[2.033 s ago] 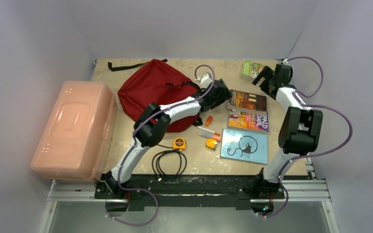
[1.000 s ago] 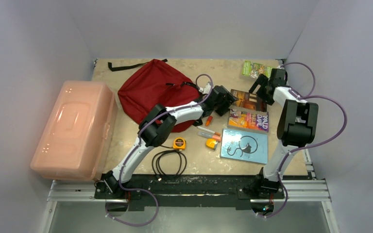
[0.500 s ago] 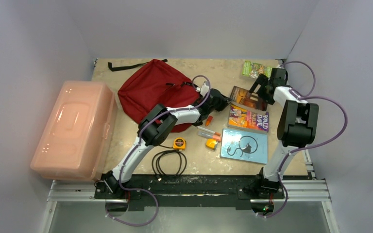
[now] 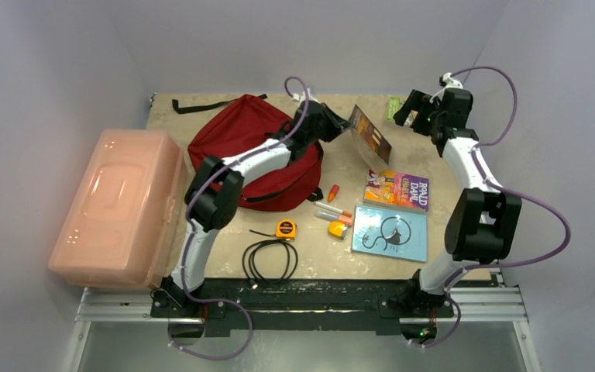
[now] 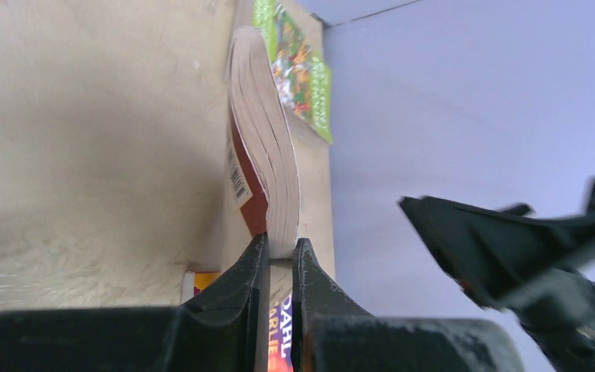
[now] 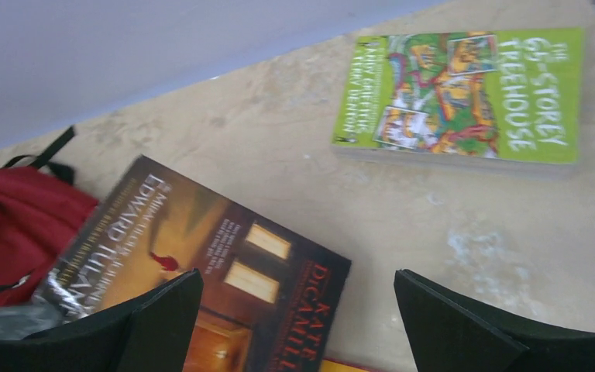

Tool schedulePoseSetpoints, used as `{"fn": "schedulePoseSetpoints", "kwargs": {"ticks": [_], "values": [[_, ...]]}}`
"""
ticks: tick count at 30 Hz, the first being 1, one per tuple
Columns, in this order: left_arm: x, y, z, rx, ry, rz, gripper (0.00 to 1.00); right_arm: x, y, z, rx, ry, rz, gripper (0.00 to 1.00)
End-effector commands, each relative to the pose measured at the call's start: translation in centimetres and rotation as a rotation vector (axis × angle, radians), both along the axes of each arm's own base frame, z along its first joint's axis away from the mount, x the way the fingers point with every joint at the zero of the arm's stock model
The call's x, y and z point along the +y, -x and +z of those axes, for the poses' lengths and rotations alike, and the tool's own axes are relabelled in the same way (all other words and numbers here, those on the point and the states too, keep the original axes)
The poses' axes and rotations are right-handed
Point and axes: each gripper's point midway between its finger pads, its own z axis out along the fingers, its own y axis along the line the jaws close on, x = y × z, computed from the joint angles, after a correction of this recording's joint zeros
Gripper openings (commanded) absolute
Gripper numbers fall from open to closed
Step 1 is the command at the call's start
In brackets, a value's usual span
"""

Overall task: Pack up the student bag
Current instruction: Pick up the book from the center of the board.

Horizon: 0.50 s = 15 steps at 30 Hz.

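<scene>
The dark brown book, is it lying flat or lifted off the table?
Lifted: the dark brown book hangs tilted, its edge pinched in the left tool.

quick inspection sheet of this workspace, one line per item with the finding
surface: beige table, scuffed, crowded on the right
job's things: student bag lying back left; dark book held tilted to its right
clutter: green book, Roald Dahl book, blue book, markers, tape measure, pink box
grippers: left gripper shut on dark book; right gripper open, empty
cables: purple arm cables looping free; black cord coiled near front
surroundings: pale walls, nothing else seen
</scene>
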Motion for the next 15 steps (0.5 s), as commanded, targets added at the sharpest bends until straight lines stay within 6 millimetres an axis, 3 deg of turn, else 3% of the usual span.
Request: {"fn": "schedulePoseSetpoints", "kwargs": {"ticks": [1,7,12,15], "values": [[3.5,2.5,10.5,-0.239,-0.061,-0.142,0.00,4.0,-0.5,2.1,-0.124,-0.092,0.203,0.99],[7.4,7.3,14.7,-0.350,-0.301,-0.329,0.00,9.4,1.1,5.6,-0.321,-0.120,0.383,0.99],[12.4,11.6,17.4,-0.457,-0.464,-0.403,0.00,13.1,1.7,7.7,-0.387,-0.180,0.575,0.99],[14.9,13.7,19.3,-0.533,-0.513,-0.429,0.00,15.5,3.3,8.4,-0.417,-0.265,0.738,0.99]]}}
